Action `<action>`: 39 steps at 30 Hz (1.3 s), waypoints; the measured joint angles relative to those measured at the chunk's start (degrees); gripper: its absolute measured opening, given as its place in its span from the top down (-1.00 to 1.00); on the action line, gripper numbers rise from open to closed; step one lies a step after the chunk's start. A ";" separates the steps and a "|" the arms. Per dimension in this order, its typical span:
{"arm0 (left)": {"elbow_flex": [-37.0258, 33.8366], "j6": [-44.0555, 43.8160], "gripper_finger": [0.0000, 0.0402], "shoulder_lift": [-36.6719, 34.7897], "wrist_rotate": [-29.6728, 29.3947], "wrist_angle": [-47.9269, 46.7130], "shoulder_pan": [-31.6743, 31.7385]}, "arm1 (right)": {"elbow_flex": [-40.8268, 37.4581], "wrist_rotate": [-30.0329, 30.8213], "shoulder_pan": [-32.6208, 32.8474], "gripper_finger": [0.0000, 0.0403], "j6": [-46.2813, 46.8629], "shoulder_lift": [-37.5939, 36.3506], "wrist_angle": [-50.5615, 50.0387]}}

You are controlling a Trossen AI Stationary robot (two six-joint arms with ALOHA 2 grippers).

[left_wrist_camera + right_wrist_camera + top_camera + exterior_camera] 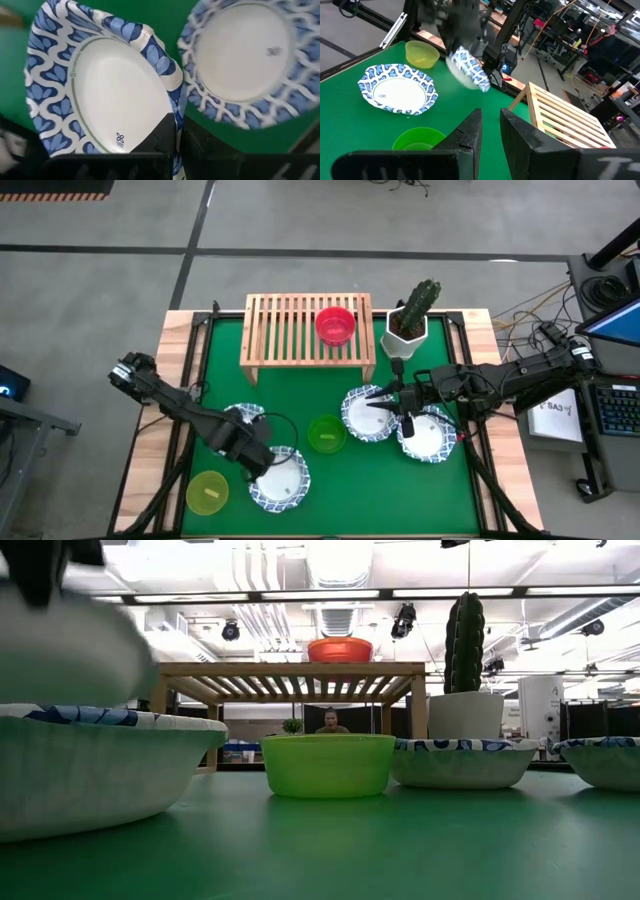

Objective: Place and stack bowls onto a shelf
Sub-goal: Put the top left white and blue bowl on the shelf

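The left gripper (pixel 243 438) is clenched on the rim of a white bowl (pixel 110 95) with a blue pattern: in the left wrist view its dark fingers (pixel 165 135) pinch the paper edge. The right wrist view shows that bowl tilted and lifted clear of the green mat. A second patterned bowl (pixel 280 480) lies on the mat just beside and below this gripper. The shelf (pixel 300 330) lies well ahead of the held bowl, toward the table's far edge, its long side running across the gripper's line of approach, with a red bowl (pixel 335 326) already on its slats. The right gripper (pixel 378 401) hovers over another patterned bowl (pixel 365 420), its fingers slightly parted and holding nothing. The right arm sits nearer the shelf, but the left one carries the load.
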 joint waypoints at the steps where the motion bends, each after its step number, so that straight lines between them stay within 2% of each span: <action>1: 2.25 1.29 1.00 0.00 -0.57 -1.26 -0.49 | 0.00 0.00 0.00 0.71 -0.02 0.02 -0.01; 6: 11.93 5.86 1.00 0.00 -6.05 -4.25 -1.75 | 0.00 0.00 0.00 0.71 -0.08 0.02 -0.01; 10: 17.38 12.88 1.00 0.00 -16.72 -4.08 -1.77 | 0.00 0.02 0.00 0.71 -0.12 0.02 -0.01; 17: 22.48 27.78 1.00 0.00 -31.63 -4.23 -1.22 | 0.00 0.02 0.00 0.71 -0.14 0.02 -0.01; 21: 24.54 32.54 1.00 -0.27 -37.48 -6.03 1.63 | 0.00 0.02 0.00 0.71 -0.21 0.02 -0.01; 28: 23.81 39.32 1.00 -0.79 -38.58 -11.34 11.91 | 0.00 0.02 0.00 0.71 -0.30 0.02 -0.03; 35: 20.72 51.62 1.00 -0.82 -37.31 -11.65 25.95 | 0.00 0.04 0.01 0.71 -0.24 0.02 -0.08; 39: 19.07 57.55 1.00 -0.83 -31.95 -9.73 34.68 | 0.00 0.04 0.02 0.71 -0.25 0.02 -0.23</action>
